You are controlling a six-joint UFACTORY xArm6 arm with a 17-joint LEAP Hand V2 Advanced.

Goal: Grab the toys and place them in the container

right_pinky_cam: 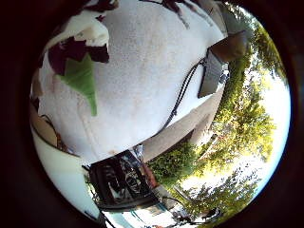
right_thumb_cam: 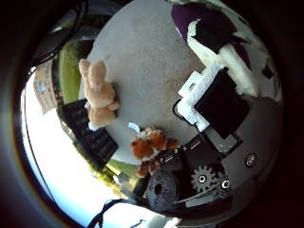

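The pale tabletop spreads widest under my palm. Beyond its far edge stands a hedge with trees point(right_pinky_cam: 237, 123).

Next in size is a black slatted crate point(right_thumb_cam: 90, 135) at the table's edge, just beside the toys lying there. I see only its outside wall, so I cannot tell what is in it. From the little finger side, something dark sits at the edge of the table, its light and dark shapes too muddled for me to name. I cannot tell whether it and the crate are one and the same.

My hand point(right_thumb_cam: 213, 102) is curled onto a purple and green plush toy point(right_pinky_cam: 78, 52), which is pressed close to my palm and clear of the crate.

A tan plush bunny point(right_thumb_cam: 97, 95) lies on the table, touching the crate's near side. A smaller orange plush toy point(right_thumb_cam: 149, 142) lies near it, closer to my fingers, and outside any container.
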